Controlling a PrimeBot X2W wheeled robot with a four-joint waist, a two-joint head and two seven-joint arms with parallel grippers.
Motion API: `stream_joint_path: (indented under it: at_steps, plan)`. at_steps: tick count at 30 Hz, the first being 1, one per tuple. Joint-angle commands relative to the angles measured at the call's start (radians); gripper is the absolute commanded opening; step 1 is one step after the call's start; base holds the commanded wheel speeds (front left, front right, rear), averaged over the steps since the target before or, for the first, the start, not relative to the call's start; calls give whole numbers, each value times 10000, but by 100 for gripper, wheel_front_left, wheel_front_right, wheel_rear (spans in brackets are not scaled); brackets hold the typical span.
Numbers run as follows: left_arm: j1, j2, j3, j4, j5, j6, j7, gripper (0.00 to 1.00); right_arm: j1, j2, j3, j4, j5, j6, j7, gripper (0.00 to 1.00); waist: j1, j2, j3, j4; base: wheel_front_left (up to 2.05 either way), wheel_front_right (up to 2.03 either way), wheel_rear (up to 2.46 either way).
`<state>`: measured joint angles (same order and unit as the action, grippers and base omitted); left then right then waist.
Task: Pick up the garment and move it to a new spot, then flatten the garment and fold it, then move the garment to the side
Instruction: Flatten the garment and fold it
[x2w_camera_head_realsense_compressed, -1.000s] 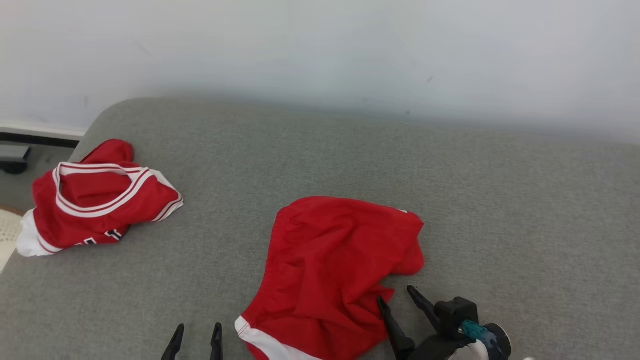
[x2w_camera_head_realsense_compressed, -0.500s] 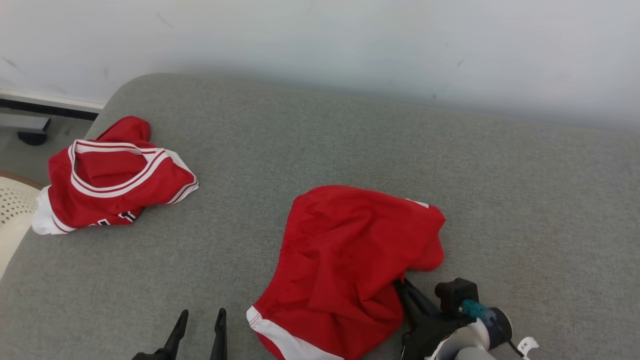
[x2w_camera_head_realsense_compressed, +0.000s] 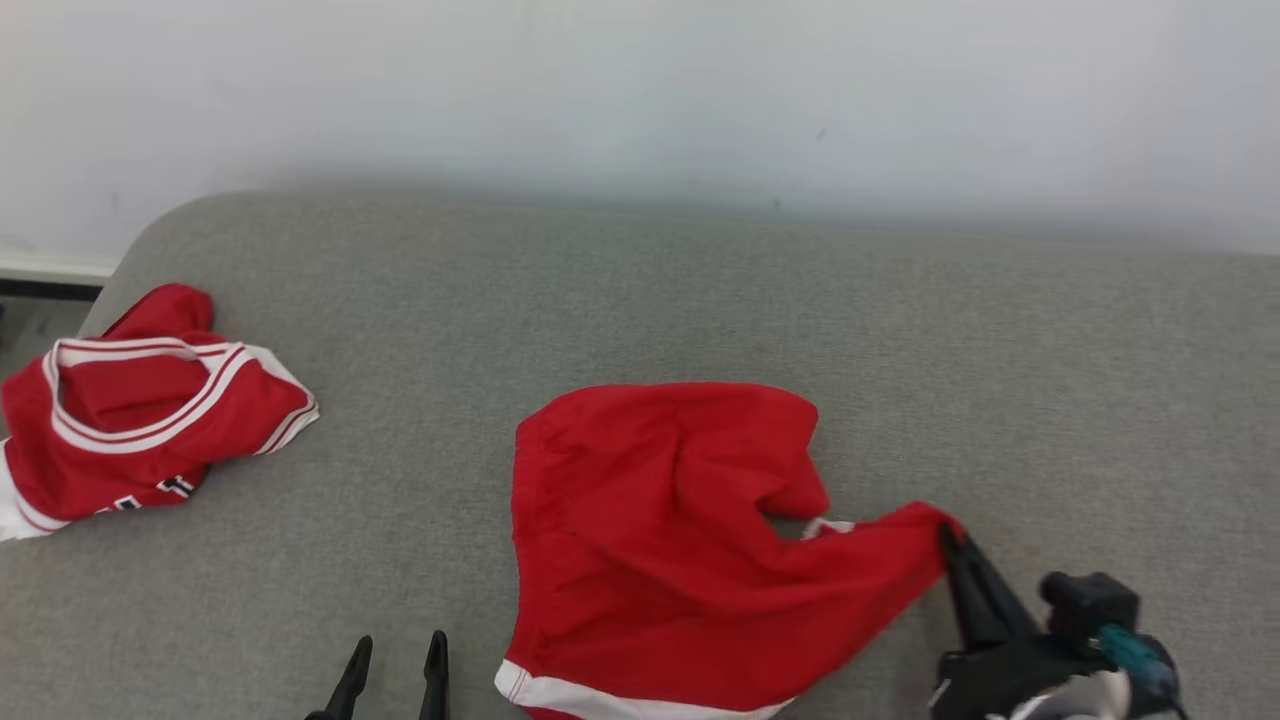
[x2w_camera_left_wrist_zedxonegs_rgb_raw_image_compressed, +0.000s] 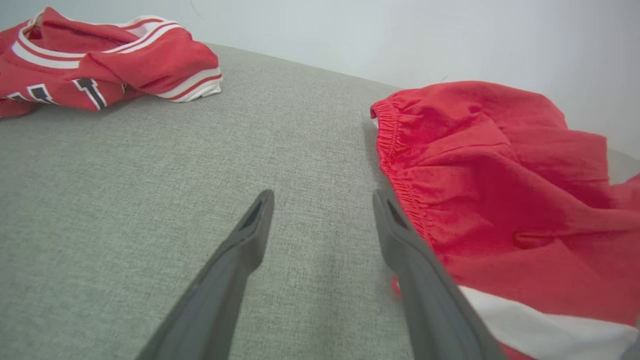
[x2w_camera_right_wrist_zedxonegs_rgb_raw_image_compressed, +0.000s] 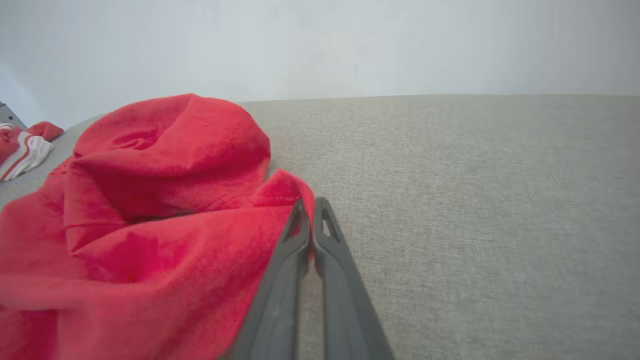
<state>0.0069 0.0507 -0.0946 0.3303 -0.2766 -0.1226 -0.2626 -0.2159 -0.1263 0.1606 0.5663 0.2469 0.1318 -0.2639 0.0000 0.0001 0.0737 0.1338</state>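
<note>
Shorts (x2w_camera_head_realsense_compressed: 650, 540), red with a white band along the near hem, lie crumpled on the grey cushion (x2w_camera_head_realsense_compressed: 700, 290), a little right of its middle in the head view. I see my right gripper (x2w_camera_head_realsense_compressed: 950, 540) at the lower right with its 2 dark fingers pressed together on a corner of the red cloth. That corner is drawn out to the right into a point, away from the bunched bulk. In the right wrist view the fabric edge sits pinched between the fingertips (x2w_camera_right_wrist_zedxonegs_rgb_raw_image_compressed: 297, 247), and the rest heaps up to the left. My left gripper (x2w_camera_head_realsense_compressed: 400, 645) sits at the bottom edge, just left of the white band, fingers parted and holding nothing. In the left wrist view its right finger lies just beside the gathered waistband, though I cannot tell whether it touches. Another garment, a red jersey (x2w_camera_head_realsense_compressed: 130, 420) with white stripes, lies rumpled near the cushion's left end, well apart from the shorts.
</note>
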Motion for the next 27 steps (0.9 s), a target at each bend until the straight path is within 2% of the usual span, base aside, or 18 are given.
stream_joint_path:
  at_steps: [1, 6, 15, 21, 27]
  plan:
    - [135, -5, 15, -1, -33, 55, -23, 100, 308, -138, -319, -284, 137, -22, -17, 0, 0, -1, -204, -341, 0, 0, 0]
    - [249, -3, -26, -6, -60, 53, -23, 100, 1386, -175, -1124, -864, 476, -22, -16, 0, 0, -1, -407, -532, 0, 0, 0]
    - [379, -4, 168, -4, -119, 35, -23, 100, 2418, 49, -896, -2091, 645, -22, -16, 0, 0, -1, -510, -647, 0, 0, 0]
    - [464, -4, 174, 44, -130, 22, -23, 100, 1976, 40, -620, -2724, 520, -22, 155, 0, 0, -1, -565, -641, 0, 0, 0]
    - [221, -4, -22, 94, -175, 18, -23, 100, 519, 18, -20, -2129, 205, -22, 630, 0, 0, -1, -507, -400, 0, 0, 0]
